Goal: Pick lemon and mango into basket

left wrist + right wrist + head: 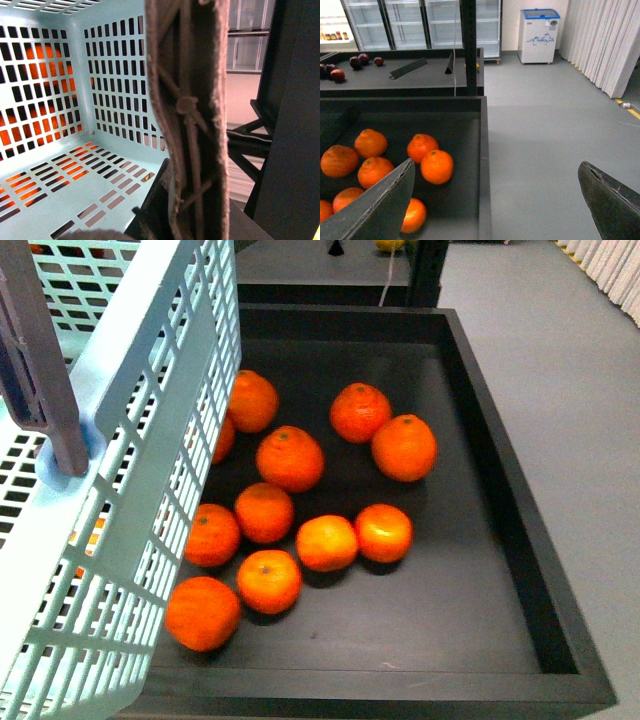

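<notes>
At the left, the teal basket (150,440) hangs tilted over the oranges (290,458) in the black tray (520,570). Its brown handle (192,110) crowds the left pincer (152,217), which grips it. The right pincer (495,210) hovers over the tray's edge, spread wide and empty.

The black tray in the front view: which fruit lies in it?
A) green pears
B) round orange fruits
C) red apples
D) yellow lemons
B: all the fruits that show on the black tray are round and orange-skinned.
</notes>
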Available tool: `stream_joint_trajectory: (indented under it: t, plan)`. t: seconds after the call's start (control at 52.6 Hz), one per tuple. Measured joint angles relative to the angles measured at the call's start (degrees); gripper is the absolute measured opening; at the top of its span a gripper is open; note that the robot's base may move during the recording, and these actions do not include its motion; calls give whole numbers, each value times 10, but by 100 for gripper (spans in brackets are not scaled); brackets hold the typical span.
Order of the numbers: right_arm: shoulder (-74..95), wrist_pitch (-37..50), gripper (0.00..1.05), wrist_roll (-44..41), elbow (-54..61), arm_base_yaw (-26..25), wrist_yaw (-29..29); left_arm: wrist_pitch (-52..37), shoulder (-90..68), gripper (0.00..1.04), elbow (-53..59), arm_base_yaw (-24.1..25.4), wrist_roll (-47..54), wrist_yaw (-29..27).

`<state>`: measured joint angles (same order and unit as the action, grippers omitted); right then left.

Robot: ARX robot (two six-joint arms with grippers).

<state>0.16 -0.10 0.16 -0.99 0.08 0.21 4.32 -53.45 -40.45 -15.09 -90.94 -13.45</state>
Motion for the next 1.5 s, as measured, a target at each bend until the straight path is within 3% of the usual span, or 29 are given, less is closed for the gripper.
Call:
stream_joint_trajectory:
  t: [1.501]
  plan:
    - [0, 0, 96, 0, 0, 0, -2, 0, 0, 6, 0, 1, 0, 0]
